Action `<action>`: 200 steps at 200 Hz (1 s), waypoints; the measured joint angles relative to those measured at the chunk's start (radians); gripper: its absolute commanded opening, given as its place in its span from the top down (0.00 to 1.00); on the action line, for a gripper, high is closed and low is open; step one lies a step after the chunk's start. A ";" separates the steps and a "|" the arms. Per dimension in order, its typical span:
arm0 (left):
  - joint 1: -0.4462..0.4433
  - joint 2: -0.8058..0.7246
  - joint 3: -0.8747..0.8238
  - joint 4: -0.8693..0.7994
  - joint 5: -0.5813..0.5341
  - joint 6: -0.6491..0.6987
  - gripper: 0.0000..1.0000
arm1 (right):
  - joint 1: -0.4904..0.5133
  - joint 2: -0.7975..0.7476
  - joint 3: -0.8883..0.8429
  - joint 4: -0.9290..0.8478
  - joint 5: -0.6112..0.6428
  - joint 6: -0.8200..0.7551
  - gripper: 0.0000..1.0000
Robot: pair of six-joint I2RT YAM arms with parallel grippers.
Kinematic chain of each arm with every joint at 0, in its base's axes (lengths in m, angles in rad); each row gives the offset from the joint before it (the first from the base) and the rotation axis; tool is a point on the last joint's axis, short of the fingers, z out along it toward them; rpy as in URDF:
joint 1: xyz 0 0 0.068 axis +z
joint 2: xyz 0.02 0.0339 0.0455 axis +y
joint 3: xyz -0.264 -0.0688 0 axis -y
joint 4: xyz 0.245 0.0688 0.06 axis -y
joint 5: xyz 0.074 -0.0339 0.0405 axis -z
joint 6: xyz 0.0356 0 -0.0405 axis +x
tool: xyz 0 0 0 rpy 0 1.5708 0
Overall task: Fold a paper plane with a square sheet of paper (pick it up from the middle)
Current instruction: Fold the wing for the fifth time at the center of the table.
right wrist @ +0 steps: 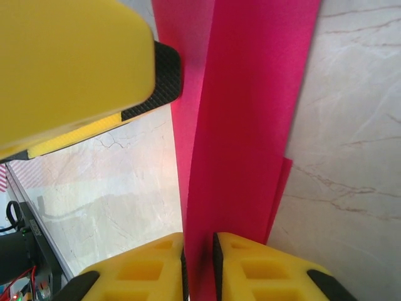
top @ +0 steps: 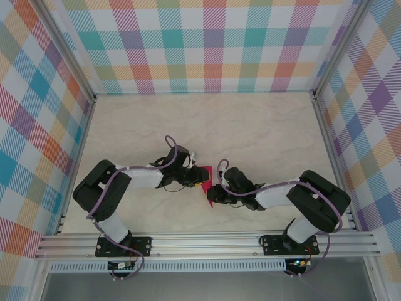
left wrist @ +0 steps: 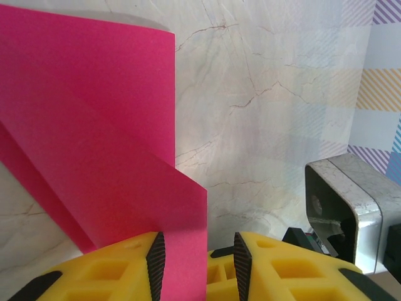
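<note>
Arms meet near-centre of table (top: 250, 125); paper (top: 205, 174) sits between L gripper (top: 195, 179) and R gripper (top: 216, 188), partly lifted off the top.

L wrist view: paper (left wrist: 94, 125) part-folded, diagonal crease, upper layer raised; its edge stands between L gripper (left wrist: 197, 257) pads, against one pad (left wrist: 156, 263), gap to the other; fingers spread, not clamped.

R wrist view: R gripper (right wrist: 198, 263) fingers pressed nearly together, closing around raised strip of paper (right wrist: 250, 125); lower layer peeks out beside it; L finger's pad (right wrist: 166, 75) at paper's far edge, contact unclear.
</note>
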 measured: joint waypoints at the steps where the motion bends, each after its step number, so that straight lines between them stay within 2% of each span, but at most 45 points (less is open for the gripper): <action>1: 0.000 0.000 0.000 0.000 0.000 0.000 0.61 | 0.000 0.000 0.000 0.000 0.000 0.000 0.86; 56: 0.000 -0.050 0.000 -0.013 -0.011 0.019 0.53 | -0.059 0.015 -0.022 0.056 -0.064 0.040 0.87; 112: 0.000 -0.132 -0.003 -0.013 -0.024 0.024 0.51 | -0.084 0.029 -0.030 0.068 -0.116 0.067 0.86; 200: 0.000 -0.135 -0.066 0.040 0.003 0.023 0.51 | -0.131 0.101 -0.029 0.166 -0.242 0.138 0.86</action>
